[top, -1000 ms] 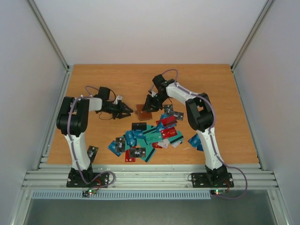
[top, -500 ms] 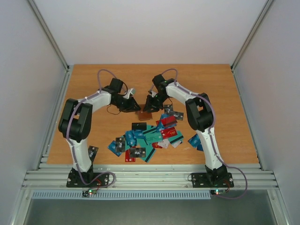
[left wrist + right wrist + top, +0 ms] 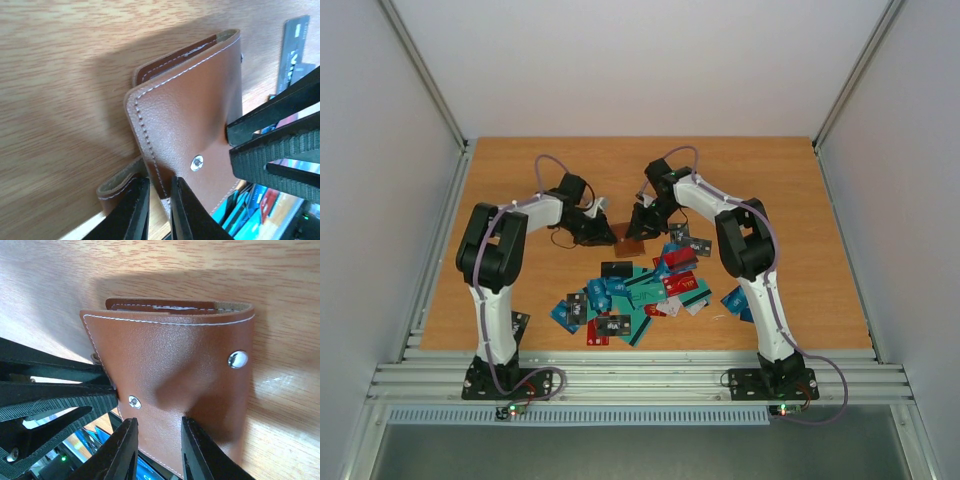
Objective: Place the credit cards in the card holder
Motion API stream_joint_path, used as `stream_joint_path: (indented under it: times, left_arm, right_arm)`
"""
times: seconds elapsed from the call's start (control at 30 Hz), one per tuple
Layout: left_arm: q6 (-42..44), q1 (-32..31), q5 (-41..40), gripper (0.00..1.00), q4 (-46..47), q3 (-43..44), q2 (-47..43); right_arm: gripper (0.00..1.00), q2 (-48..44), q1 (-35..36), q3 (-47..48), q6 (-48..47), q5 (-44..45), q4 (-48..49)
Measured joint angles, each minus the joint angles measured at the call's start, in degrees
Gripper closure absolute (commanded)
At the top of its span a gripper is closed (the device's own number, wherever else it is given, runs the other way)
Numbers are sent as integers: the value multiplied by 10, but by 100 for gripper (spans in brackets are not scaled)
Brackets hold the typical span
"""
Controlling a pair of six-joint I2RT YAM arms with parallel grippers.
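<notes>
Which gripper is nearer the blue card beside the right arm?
Right. The right gripper rests on the brown leather card holder, closer to the blue card; the left gripper holds its farther side.

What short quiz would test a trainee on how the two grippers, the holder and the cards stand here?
1. Choose one: the left gripper pinches A a blue card, B the holder's edge, C nothing.
2. True or false: the right gripper hangs clear of the holder.
3. Fill in: the loose cards lie ___ the arms' bases than the holder does.

Key: 1 B. 2 False: its fingers rest on the holder's face. 3 nearer.
</notes>
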Motion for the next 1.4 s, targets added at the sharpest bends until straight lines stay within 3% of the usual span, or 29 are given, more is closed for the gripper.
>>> stream_joint_path:
  times: [0.23,0.4,0.57,0.7,1.1,1.4]
  left_arm:
    - [1,-4,-93,83,-11,-22,-43]
    - [0,3,-202,79,-30,-49,-96]
    - [-4,9,-246,77,-33,-66,-160]
    - [-4,9,-224,78,-21,-66,-166]
    - [-1,-7,-63,82,-6,-29,-39]
    - [10,-12,-40,84,-16,-6,-31]
  right_arm:
    - [75,16,8,35,-16,20,-33]
    - [75,31,22,78,-30,60,-75]
    - [74,45,34,113,-41,95,-108]
    - [73,50,40,129,-44,115,-124]
    - [74,54,46,138,-43,132,-138]
    - [74,56,46,144,-37,134,-143]
